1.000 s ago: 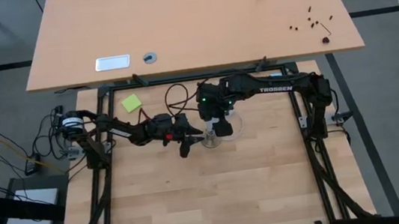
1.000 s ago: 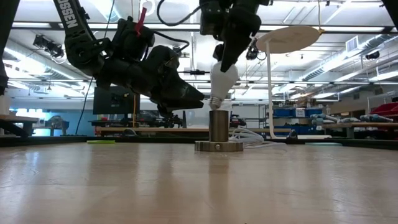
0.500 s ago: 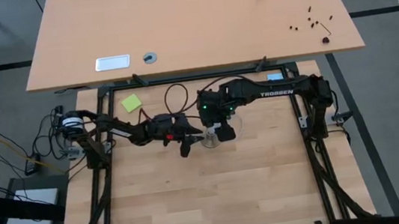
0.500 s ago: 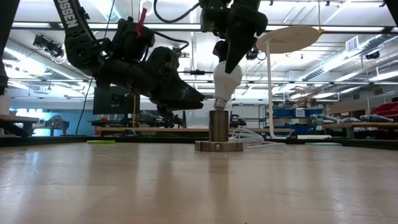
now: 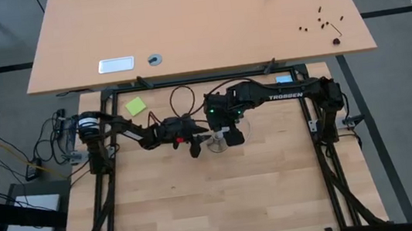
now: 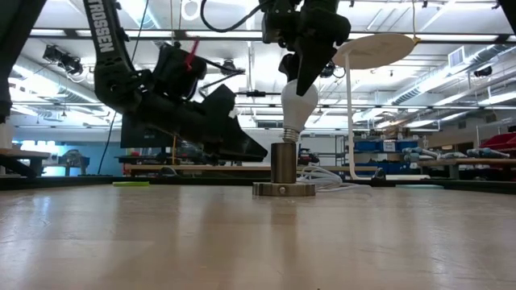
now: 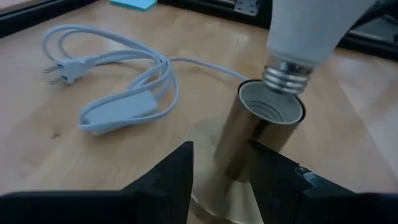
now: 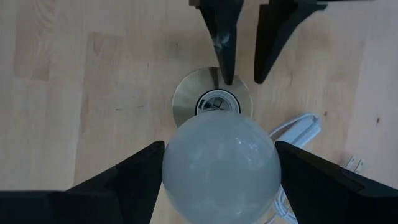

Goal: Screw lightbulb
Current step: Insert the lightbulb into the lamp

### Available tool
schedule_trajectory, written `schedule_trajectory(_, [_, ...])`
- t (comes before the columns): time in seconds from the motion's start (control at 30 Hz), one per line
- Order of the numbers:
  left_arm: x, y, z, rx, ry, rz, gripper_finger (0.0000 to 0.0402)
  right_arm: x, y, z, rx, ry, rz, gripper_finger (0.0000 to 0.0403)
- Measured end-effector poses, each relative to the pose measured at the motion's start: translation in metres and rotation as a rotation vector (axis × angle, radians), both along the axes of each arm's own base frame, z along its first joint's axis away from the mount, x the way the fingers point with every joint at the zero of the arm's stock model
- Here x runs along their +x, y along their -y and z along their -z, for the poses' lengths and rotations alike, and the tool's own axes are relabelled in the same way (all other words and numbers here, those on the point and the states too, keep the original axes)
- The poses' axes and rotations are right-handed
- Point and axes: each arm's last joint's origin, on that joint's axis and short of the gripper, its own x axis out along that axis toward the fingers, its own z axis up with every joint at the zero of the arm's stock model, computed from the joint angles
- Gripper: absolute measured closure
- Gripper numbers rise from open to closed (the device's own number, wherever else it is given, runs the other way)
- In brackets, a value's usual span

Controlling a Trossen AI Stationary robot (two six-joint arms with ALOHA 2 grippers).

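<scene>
Light wooden counter (image 5: 201, 209), seen from above and from counter height, with both dark arms meeting near its middle. The right arm reaches in from the far right corner; its right gripper (image 6: 300, 80) points down and holds the small white frosted pear-shaped lightbulb (image 6: 296, 101) by its globe, one finger on either side, as the right wrist view shows (image 8: 219, 160). The left arm comes in low from the left; its left gripper (image 7: 219, 165) stands partly open with its fingers just short of the socket's column, close to the metal.

The socket (image 6: 283, 171) is a brushed-metal upright cylinder on a round flat base, standing on the counter beneath the bulb. A white cord with an inline switch and plug (image 7: 118, 93) lies coiled just beside it.

The bulb's threaded metal end (image 7: 287, 76) hangs at the socket's open mouth, just above the rim and slightly off centre and tilted in the left wrist view; it appears not yet threaded in.

Step in hand, as judged: seating the thread. To do it well, the bulb should be brought upright and centred over the mouth, lowered until the thread meets the rim, then turned with light downward pressure while the left gripper steadies the column. A tilted start risks cross-threading or tipping the socket.
</scene>
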Motion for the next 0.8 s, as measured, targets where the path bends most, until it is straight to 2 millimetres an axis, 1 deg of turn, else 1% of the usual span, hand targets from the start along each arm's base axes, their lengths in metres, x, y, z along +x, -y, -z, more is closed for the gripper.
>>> schedule_trajectory(0.2, [0.021,0.005,0.004,0.020,0.010,0.116,0.0249,-0.002,-0.005,0.001,0.007,-0.024,0.002,0.0101])
schedule_trajectory(0.37, [0.031,0.013,0.008,0.029,0.009,0.153,0.0250,-0.007,-0.012,0.002,0.016,-0.085,-0.005,0.0098])
schedule_trajectory(0.5, [0.034,0.017,0.011,0.025,-0.002,0.168,0.0250,-0.007,-0.017,0.002,0.019,-0.097,-0.010,0.0098])
schedule_trajectory(0.8, [0.035,0.024,0.011,0.026,0.006,0.189,0.0250,-0.007,-0.022,0.002,0.028,-0.099,-0.019,0.0099])
